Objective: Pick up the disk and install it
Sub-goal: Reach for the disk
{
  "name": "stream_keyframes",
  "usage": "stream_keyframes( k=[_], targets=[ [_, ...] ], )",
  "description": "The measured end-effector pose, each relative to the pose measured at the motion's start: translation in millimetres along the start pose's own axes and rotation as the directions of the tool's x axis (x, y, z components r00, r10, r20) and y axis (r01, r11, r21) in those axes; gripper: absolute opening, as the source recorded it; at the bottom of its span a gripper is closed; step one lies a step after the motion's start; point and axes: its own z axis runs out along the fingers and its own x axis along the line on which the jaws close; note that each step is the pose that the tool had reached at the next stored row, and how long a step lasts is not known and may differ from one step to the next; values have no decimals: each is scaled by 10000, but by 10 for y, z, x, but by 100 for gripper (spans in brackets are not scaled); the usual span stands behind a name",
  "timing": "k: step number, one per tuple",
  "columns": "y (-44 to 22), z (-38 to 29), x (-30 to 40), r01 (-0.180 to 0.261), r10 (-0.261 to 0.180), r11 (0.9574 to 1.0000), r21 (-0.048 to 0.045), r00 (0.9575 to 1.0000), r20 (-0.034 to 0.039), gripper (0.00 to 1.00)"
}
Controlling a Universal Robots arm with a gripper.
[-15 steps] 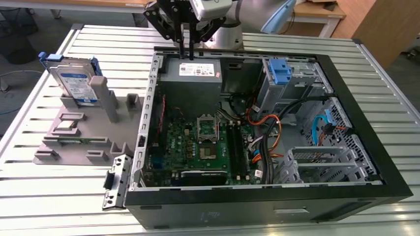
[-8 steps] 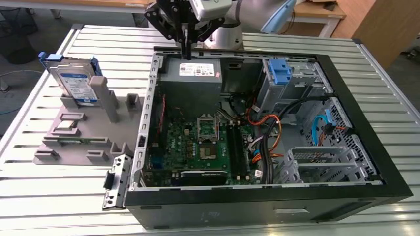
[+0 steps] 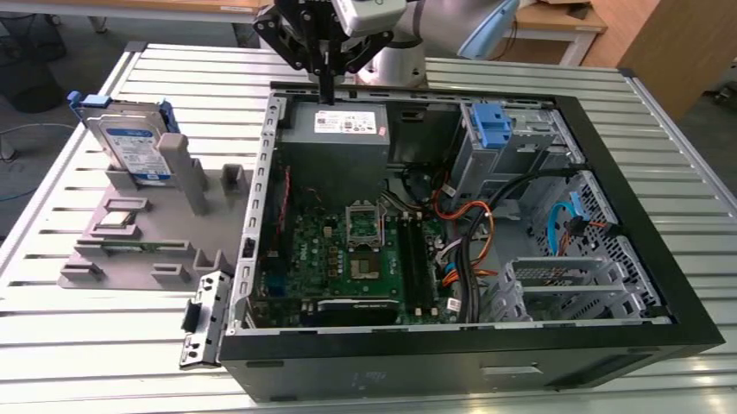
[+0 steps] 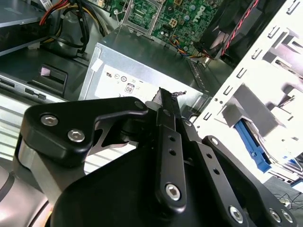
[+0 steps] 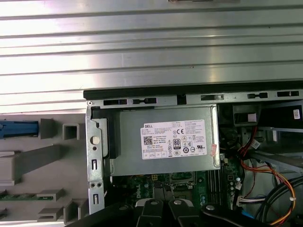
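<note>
- Exterior view: an open computer case (image 3: 461,375) lies on its side on a slatted metal table (image 3: 69,345), its inside facing up.
- The gripper (image 3: 327,97) hangs at the far side of the case, pointing straight down just above the grey power supply box (image 3: 337,129). Its two black fingers are pressed together into a single narrow bar, with nothing between them.
- The disk (image 3: 129,142) stands upright on edge in a grey fixture (image 3: 138,250) on the table. It is outside the case, at the exterior view's left, and well apart from the gripper. Its label faces the camera, and a blue bracket frames its far end.
- Inside the case, the green motherboard (image 3: 345,250) lies on the near side of the power supply box. A tall blue latch piece (image 3: 492,125) stands at the far side, toward the exterior view's right.
- Second wrist view: the closed gripper (image 4: 165,93) tips sit over the top face of the power supply box (image 4: 142,75).
- First wrist view: the power supply box (image 5: 163,139), with its white sticker, lies directly below the camera, against the case's far wall.
</note>
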Motion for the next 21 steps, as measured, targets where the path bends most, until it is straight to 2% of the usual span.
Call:
stream_keyframes(
  k=[8, 21],
  targets=[
    [-2, 1, 20, -2, 2, 10000, -1, 10000, 1, 11],
    [-26, 21, 329, 0, 0, 10000, -1, 10000, 1, 11]
  ],
)
